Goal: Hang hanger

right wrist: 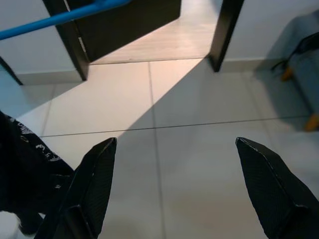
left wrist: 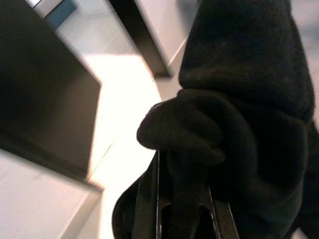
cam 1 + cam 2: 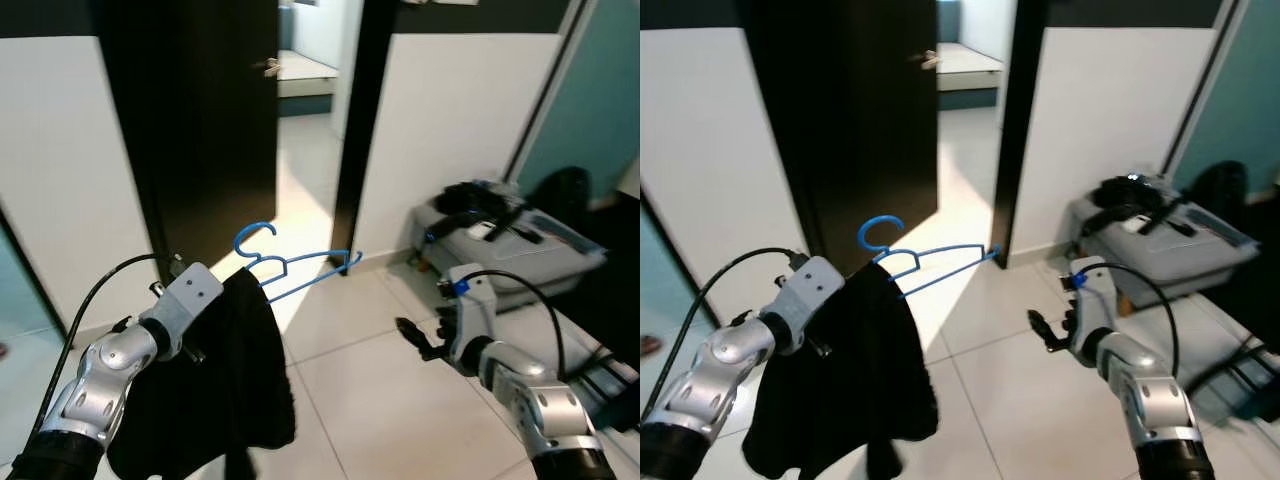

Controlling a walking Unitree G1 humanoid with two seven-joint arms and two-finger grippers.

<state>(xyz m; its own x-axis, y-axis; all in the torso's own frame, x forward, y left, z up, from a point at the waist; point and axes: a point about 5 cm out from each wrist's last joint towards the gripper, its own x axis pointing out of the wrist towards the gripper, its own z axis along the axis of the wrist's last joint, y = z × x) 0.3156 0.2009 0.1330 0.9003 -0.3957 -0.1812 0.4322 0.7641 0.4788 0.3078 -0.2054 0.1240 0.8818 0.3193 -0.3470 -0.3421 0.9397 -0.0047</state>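
Left end effector [image 2: 174,209]: lower left of the head view, arm raised fwd. Fingers clamped on the black garment [image 3: 215,385], seen in the wrist view with cloth bunched between and over them. Garment hangs down from the end effector toward the bottom edge, draped on the blue hanger [image 3: 290,265].

Hanger: centre-left of frame, just right of the left end effector. Hook [image 3: 255,236] points up; one wire shoulder extends right, bare of cloth, tip near the door frame base. Held in the air, touching no rail or bar.

Behind it, upper centre: dark door [image 3: 200,130] standing open, doorway w/ sunlit white tile floor [image 3: 350,370] beyond.

Right end effector [image 3: 418,338]: lower right of centre, low over the floor, fingers [image 1: 94,184] spread wide apart, nothing between them. Well apart from the hanger.

Far right: grey footstool [image 3: 520,250] on the floor by the wall, w/ black items on top.
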